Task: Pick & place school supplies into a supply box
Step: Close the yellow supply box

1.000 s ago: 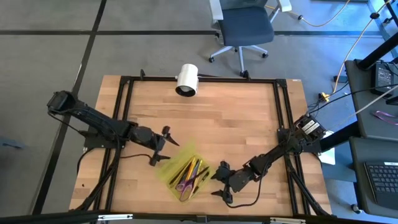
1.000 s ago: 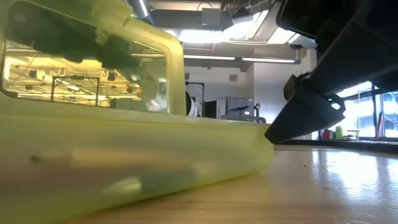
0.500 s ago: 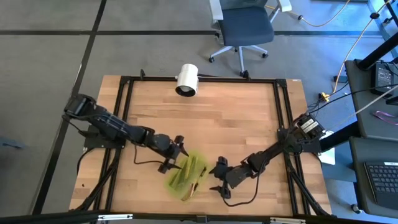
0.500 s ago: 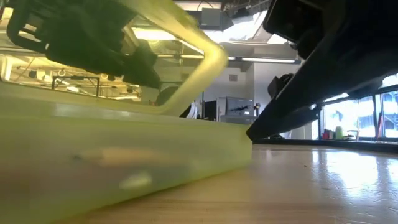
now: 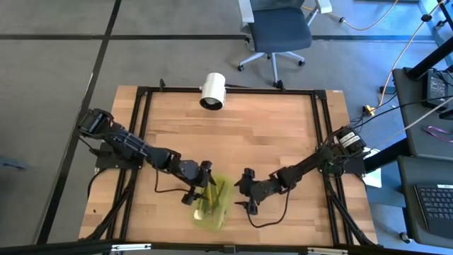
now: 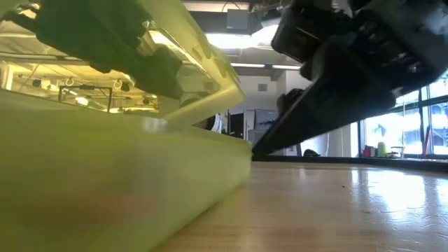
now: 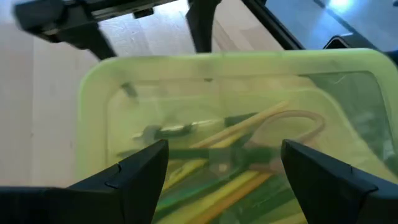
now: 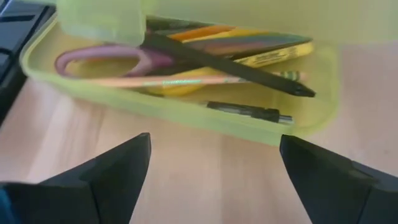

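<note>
The supply box (image 5: 212, 204), a translucent yellow-green case, sits in the lower centre of the high view on the wooden table (image 5: 269, 134), its lid half tilted over the base. The left gripper (image 5: 204, 185) reaches in from the left of that frame and sits at the box's upper left edge, fingers spread wide and holding nothing; in the left wrist view its two dark fingers (image 7: 140, 171) stand apart over the tilted lid, with the pens and pencils (image 7: 230, 155) showing through the plastic. The right gripper (image 5: 242, 193) lies just to the right of the box in the high view, jaws wide and empty, close to the box but apart from it. The right wrist view looks into the open side of the box: purple-handled scissors (image 8: 118, 61) lie among yellow, orange and black pens, all inside the base. A white cylinder (image 5: 212, 91) rests at the upper centre of the high view, well apart from the box
</note>
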### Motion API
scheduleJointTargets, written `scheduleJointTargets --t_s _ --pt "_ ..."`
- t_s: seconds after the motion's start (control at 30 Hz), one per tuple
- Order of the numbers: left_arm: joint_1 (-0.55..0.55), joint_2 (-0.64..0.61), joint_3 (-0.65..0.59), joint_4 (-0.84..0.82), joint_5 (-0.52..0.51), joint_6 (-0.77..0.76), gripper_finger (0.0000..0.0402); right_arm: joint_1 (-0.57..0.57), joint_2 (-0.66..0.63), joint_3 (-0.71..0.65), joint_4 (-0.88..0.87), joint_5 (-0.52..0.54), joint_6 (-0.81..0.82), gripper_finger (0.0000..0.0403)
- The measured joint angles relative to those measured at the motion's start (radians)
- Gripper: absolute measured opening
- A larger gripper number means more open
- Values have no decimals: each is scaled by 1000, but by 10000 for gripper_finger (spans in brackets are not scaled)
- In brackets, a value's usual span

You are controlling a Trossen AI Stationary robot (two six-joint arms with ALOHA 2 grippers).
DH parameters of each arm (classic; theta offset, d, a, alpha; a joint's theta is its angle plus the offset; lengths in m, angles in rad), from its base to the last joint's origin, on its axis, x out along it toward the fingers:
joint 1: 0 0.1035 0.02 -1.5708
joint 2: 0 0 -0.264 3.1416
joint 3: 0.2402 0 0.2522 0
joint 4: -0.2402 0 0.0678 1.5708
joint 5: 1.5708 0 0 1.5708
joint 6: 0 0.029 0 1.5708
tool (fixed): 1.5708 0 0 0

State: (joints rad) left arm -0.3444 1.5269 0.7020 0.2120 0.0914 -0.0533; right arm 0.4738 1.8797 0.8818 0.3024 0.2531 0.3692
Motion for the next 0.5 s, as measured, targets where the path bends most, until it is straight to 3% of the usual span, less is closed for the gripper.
scheduleJointTargets --t_s 0.5 --pt "-29 37 2 -13 6 -82 301 -51 0 0 53 -3 -68 360"
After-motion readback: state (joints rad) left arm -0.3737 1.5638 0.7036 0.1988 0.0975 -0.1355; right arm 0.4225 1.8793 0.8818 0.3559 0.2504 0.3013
